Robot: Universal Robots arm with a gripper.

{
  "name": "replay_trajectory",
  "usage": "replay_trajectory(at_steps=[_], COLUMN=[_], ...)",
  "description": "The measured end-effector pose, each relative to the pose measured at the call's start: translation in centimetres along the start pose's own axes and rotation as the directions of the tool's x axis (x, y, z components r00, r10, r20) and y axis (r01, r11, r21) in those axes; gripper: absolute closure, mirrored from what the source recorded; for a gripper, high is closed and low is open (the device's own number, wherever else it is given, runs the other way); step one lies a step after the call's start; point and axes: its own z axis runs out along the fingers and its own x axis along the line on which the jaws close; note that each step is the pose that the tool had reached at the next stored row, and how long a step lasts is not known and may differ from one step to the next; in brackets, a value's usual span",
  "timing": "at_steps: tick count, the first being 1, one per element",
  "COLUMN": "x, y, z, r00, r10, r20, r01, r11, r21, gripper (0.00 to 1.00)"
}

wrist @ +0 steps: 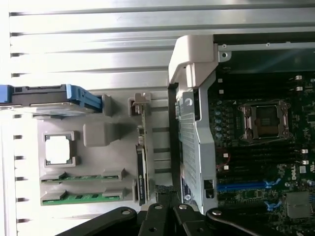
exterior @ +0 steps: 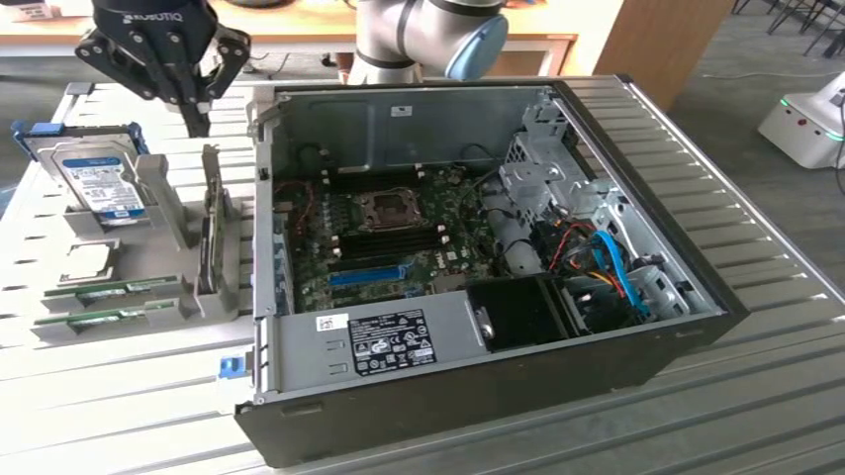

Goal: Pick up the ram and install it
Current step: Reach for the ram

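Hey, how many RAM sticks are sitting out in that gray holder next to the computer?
2. One RAM stick stands in the gray holder next to the processor chip; the second RAM stick stands alongside it, at the holder's edge. Others may be hidden.

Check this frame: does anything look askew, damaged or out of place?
Nothing stands out: both ram sticks stand on edge in the grey holder, the card stands upright beside them, and the shut pincer holds nothing.
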Motion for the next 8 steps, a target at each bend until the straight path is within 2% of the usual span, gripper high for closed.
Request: replay_trajectory(at_steps=[8], x=[2.1], y=[-0.16], z=[0.03], r00=[1.0000], r10=[0.000], r20=[-0.0001], r01=[0.000], r11=[1.0000], r21=[0.0000], gripper=[0.89])
